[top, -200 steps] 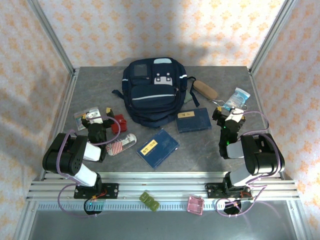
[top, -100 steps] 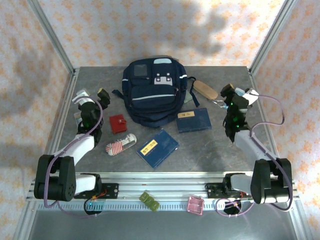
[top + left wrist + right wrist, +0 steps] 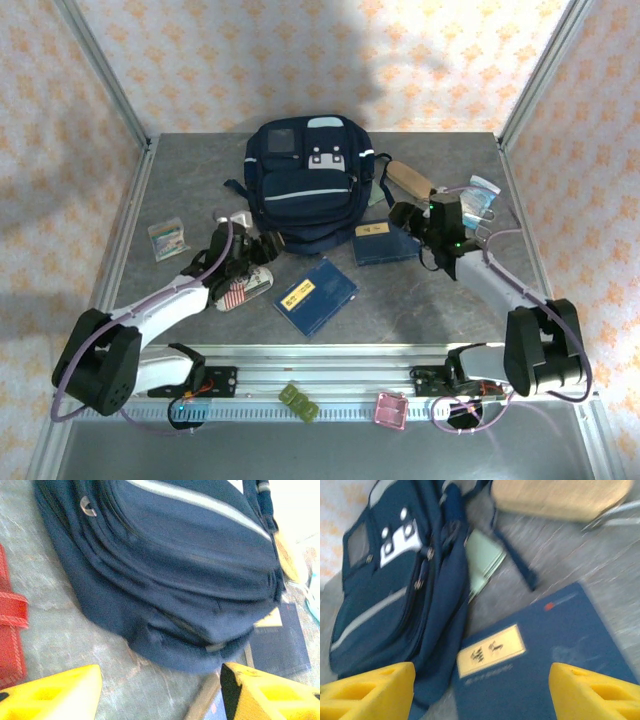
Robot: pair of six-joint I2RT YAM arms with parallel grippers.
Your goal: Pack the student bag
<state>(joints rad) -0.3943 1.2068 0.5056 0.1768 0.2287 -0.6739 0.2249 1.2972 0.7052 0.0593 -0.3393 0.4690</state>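
Observation:
The student bag (image 3: 308,190) lies flat at the back middle of the table, navy with a pale stripe, zips shut. My left gripper (image 3: 262,247) is open just off the bag's near left corner. In the left wrist view the bag (image 3: 175,570) lies just past the yellow fingers (image 3: 50,695), with nothing between them. My right gripper (image 3: 402,215) is open over a navy book (image 3: 385,242) with a yellow label, right of the bag. The right wrist view has that book (image 3: 535,660) between the fingers (image 3: 595,692) and the bag (image 3: 395,580) to the left.
A second navy book (image 3: 316,296) lies at front centre, beside a striped pencil case (image 3: 238,291). A red pouch (image 3: 10,640) lies left of my left gripper. A tan case (image 3: 410,178) and a blue-white packet (image 3: 482,195) are at back right, a small packet (image 3: 167,238) at left.
Both arms have swung inward toward the bag. The left gripper came from the far left to the bag's near left corner, and the right gripper from the right edge to over the book.

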